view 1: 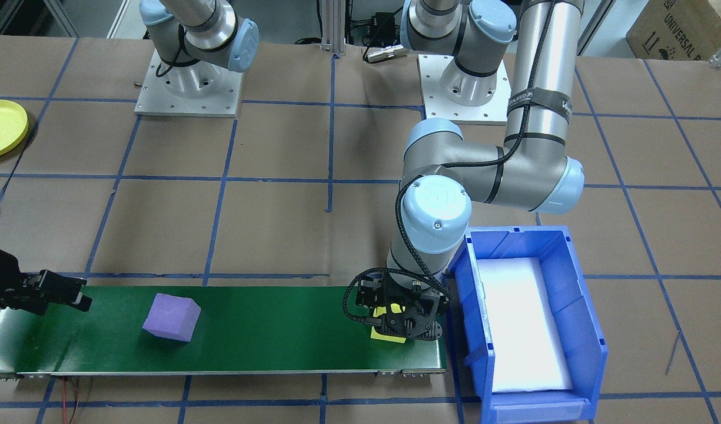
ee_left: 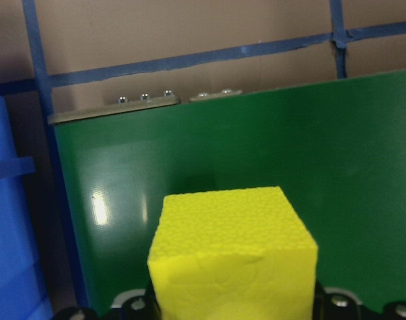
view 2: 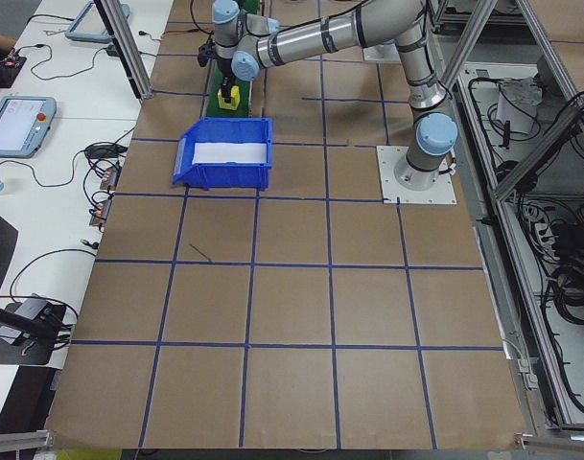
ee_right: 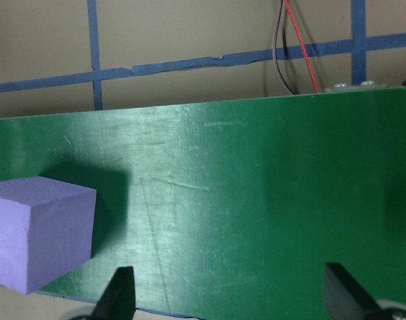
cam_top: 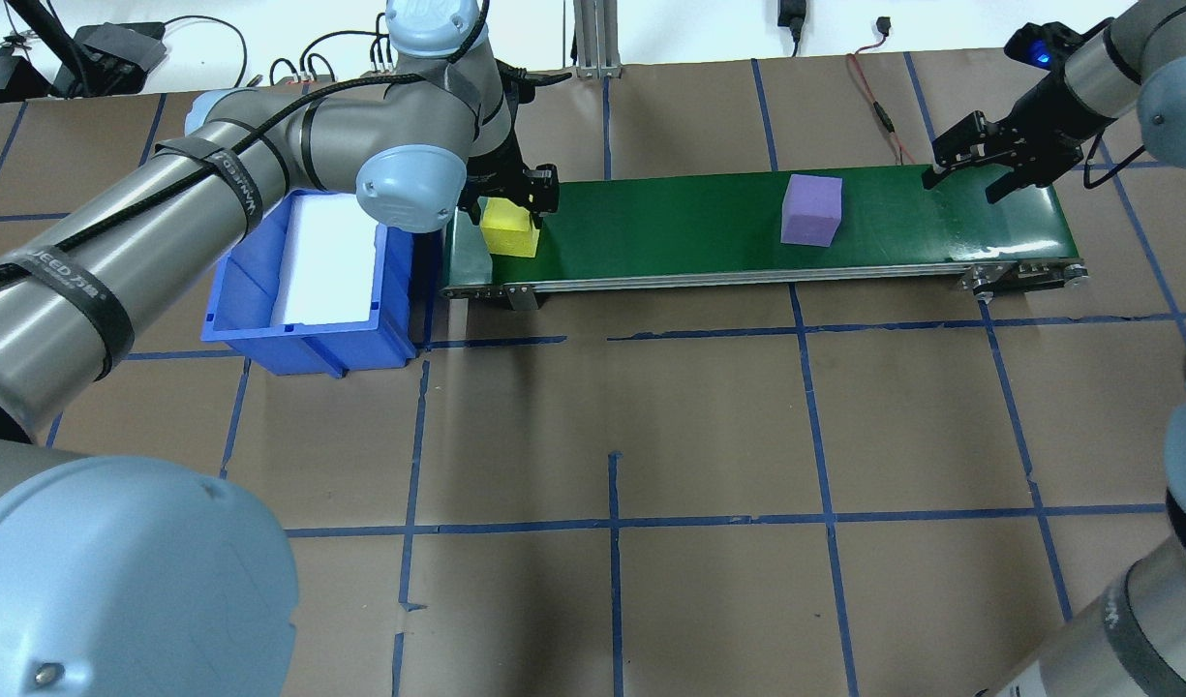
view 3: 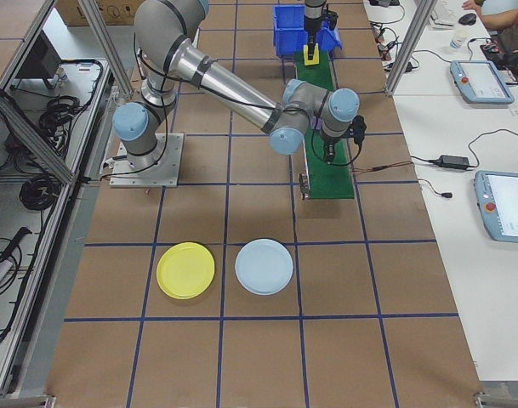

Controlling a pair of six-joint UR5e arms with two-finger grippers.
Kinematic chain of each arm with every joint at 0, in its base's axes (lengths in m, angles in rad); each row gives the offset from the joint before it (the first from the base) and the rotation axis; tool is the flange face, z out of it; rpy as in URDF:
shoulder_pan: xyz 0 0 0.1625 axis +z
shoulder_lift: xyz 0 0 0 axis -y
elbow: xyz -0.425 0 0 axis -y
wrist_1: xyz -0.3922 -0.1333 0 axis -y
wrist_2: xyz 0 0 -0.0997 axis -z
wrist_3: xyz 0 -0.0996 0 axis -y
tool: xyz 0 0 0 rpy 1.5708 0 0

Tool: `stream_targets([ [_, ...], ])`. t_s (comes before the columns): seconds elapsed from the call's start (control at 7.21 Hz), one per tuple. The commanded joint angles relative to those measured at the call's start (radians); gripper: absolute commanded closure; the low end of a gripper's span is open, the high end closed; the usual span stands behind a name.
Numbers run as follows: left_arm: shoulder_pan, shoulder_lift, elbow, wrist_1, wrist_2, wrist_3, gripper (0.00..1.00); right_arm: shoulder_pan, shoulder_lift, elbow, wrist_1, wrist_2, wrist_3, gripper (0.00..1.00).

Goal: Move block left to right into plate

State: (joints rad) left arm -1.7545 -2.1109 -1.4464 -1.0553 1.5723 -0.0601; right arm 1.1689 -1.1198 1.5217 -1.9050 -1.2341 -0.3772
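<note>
A yellow block [cam_top: 511,238] rests on the left end of the green belt [cam_top: 670,223], and my left gripper [cam_top: 508,198] stands over it, open. In the left wrist view the yellow block [ee_left: 233,253] fills the bottom middle and hides the fingertips. A purple block [cam_top: 811,209] lies free on the belt further right, turned at an angle in the front view [view 1: 172,318]. My right gripper [cam_top: 965,182] hovers open over the belt's right end, with the purple block [ee_right: 39,233] off to one side. A yellow plate [view 3: 185,269] and a light blue plate [view 3: 264,266] lie on the table near the right arm.
A blue bin [cam_top: 302,281] with a white liner stands against the belt's left end, right beside my left gripper. Red and black wires [ee_right: 289,47] run past the belt's far right end. Brown paper with blue tape lines covers the table.
</note>
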Motion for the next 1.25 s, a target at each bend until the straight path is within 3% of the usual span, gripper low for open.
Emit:
stream_targets([
  [0.0,0.000,0.057,0.053,-0.023,-0.011,-0.047,0.00,0.000,0.000,0.000,0.000,0.004,0.004,0.01],
  [0.28,0.007,0.243,0.109,-0.295,-0.038,-0.035,0.00,0.000,0.000,0.000,0.000,0.030,0.006,0.01],
  [0.42,0.071,0.338,0.106,-0.427,-0.040,-0.024,0.00,0.000,0.000,-0.002,0.000,0.030,0.011,0.01],
  [0.69,0.101,0.507,0.034,-0.521,-0.048,-0.024,0.00,0.000,0.000,-0.005,-0.002,0.030,0.029,0.01],
  [0.83,0.104,0.522,-0.035,-0.517,-0.043,-0.023,0.00,0.000,-0.005,-0.003,0.000,0.012,0.056,0.00],
  [1.11,0.115,0.564,-0.061,-0.525,-0.035,-0.023,0.00,0.000,-0.002,-0.003,-0.002,0.012,0.069,0.00],
])
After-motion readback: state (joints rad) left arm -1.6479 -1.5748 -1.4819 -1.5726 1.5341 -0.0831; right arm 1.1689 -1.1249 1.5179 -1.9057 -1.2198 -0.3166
